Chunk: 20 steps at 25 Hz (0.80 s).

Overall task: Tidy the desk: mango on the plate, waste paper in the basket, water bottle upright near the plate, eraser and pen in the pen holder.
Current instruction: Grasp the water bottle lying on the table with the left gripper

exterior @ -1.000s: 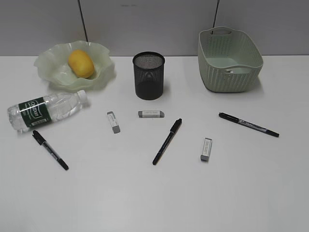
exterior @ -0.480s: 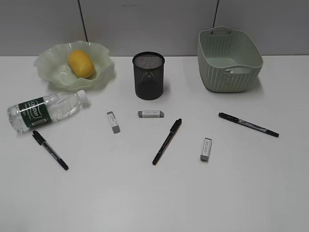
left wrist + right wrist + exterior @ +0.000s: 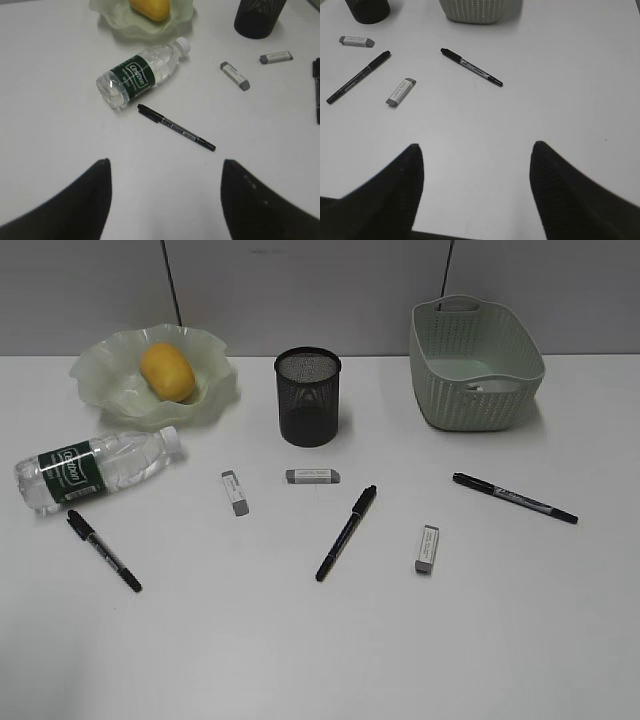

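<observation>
Nothing moved since the earlier frames: every object in the same spot, no arm entering the exterior view.

Exterior view: mango (image 3: 168, 371) lying in the plate (image 3: 100, 375) at far left of the desk (image 3: 300, 640). Bottle (image 3: 95, 469) on its side just near of the plate, cap pointing right and far. Holder (image 3: 308, 397) upright at far centre, basket (image 3: 475, 364) at far right with nothing visible inside. Three pens flat on the desk: left pen (image 3: 103, 550) near the bottle, middle pen (image 3: 346, 532) at centre, right pen (image 3: 514, 497) near of the basket. Three erasers too: left eraser (image 3: 235, 492), far eraser (image 3: 313, 476) just near of the holder, right eraser (image 3: 426, 548) between the middle and right pens. Nothing yet inside the holder, as far as visible.

Left wrist view: left gripper (image 3: 166, 197) spread wide and holding nothing, hanging above bare desk, well near of the bottle and left pen. Mango and plate at the far edge.

Right wrist view: right gripper (image 3: 476, 192) likewise wide apart and empty, over bare desk, well near of the right pen and right eraser. Basket and holder cut off at the far edge.
</observation>
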Available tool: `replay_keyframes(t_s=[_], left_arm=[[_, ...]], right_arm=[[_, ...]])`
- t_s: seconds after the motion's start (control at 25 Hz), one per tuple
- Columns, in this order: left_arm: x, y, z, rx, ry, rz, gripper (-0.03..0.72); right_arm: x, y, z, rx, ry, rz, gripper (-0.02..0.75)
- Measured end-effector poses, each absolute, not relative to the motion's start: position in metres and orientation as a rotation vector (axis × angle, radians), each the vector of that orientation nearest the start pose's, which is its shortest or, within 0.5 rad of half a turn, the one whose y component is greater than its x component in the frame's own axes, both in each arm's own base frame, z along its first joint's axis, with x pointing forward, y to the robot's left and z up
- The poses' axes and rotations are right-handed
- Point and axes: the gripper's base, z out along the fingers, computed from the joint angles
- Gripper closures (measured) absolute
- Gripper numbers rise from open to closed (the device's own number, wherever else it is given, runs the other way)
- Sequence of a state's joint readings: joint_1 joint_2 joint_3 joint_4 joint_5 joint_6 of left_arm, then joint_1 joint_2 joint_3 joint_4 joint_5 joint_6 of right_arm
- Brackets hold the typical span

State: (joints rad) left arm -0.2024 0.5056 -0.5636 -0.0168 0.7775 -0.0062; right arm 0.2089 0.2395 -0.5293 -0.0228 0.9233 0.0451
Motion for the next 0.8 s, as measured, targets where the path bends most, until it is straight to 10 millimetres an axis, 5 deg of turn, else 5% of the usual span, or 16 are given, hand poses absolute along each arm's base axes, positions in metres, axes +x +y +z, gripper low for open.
replay_keyframes(t_s=[0.28,0.8], left_arm=[[0.176,-0.037,0.285,0.272,2.451,-0.094,0.171],[0.333,-0.068,0.26,0.684,2.717,0.021,0.113]], right_arm=[[0.037,0.006,0.293,-0.177,2.111,0.125,0.214],[0.036,0.006,0.293,-0.176,2.105,0.125,0.237]])
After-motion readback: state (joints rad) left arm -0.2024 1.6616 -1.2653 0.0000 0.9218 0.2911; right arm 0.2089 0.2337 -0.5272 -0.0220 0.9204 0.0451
